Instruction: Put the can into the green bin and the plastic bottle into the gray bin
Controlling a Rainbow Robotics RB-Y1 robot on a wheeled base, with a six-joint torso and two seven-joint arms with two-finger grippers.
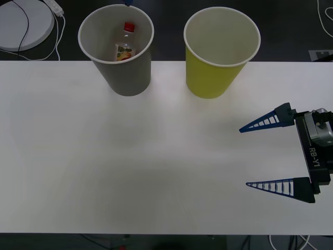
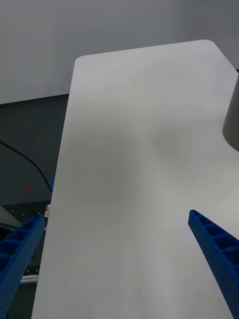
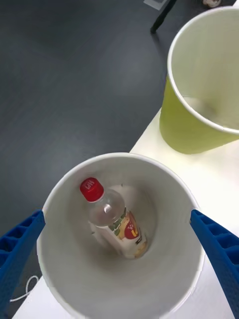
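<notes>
With plastic bottle (image 3: 113, 222) inside gray bin (image 1: 125, 78), both pincers spread: right pincer (image 1: 243, 156), left pincer (image 3: 119, 259).

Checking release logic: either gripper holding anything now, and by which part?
Nothing held. Left gripper open above the gray bin, plastic bottle lying inside; right gripper open over the table.

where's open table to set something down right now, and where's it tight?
Free: the white table in front of the gray bin and green bin, from its left edge across to the open right gripper. Tight: the gap between the bins, and over the gray bin, where the open left gripper hangs above the plastic bottle.
</notes>
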